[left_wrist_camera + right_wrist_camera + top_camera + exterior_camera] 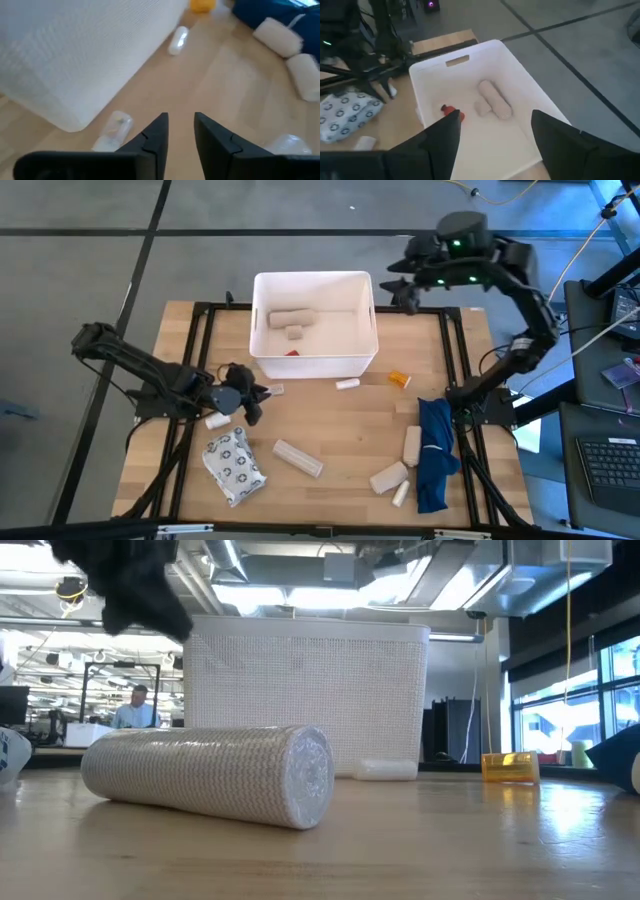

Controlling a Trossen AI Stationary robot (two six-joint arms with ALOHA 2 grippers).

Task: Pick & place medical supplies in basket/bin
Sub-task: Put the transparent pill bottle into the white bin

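The white bin stands at the table's far middle. It holds a beige roll, a small beige piece and a small red thing. My left gripper is well above the table just near-left of the bin, its fingers a little apart and empty. A small clear tube lies below them. My right gripper hangs partly open and empty above the bin's far right part. A beige roll, a grey ring-patterned packet, a white tube and an orange bottle lie on the table.
A dark-blue cloth lies at the table's right with beige rolls and a small white tube beside it. Another white tube lies by my left arm. A dark metal frame borders the table. A person sits in the room behind.
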